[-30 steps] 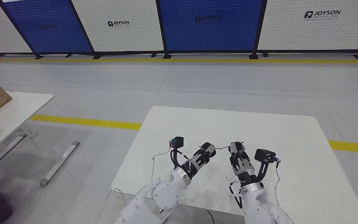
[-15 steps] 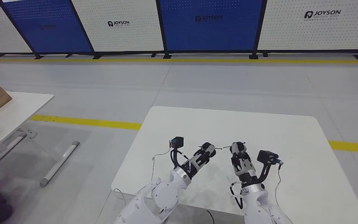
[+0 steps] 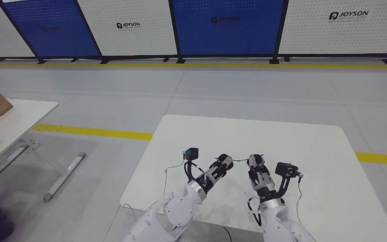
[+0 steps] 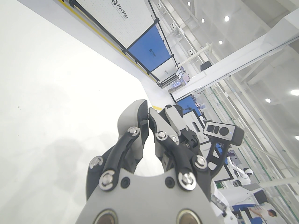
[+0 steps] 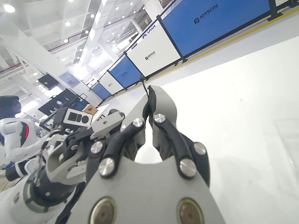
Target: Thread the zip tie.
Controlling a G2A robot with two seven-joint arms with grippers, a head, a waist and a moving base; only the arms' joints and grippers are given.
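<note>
Surface (image 3: 302, 139): white, rounded corners.
Panels (image 3: 228, 27): blue and white, alternating, along far floor.
Floor line (image 3: 91, 131): yellow stripe.
Second table (image 3: 24, 118): white, well apart, left side.

Top view: high, looking down at table (image 3: 290, 139). Wrist views: close behind fingers (image 4: 133, 115), tilted upward (table shared).

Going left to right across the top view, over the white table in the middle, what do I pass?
Left arm's wrist camera → left pincer → zip tie, the thin strand between the two pincers → right pincer → right arm's wrist camera.
</note>
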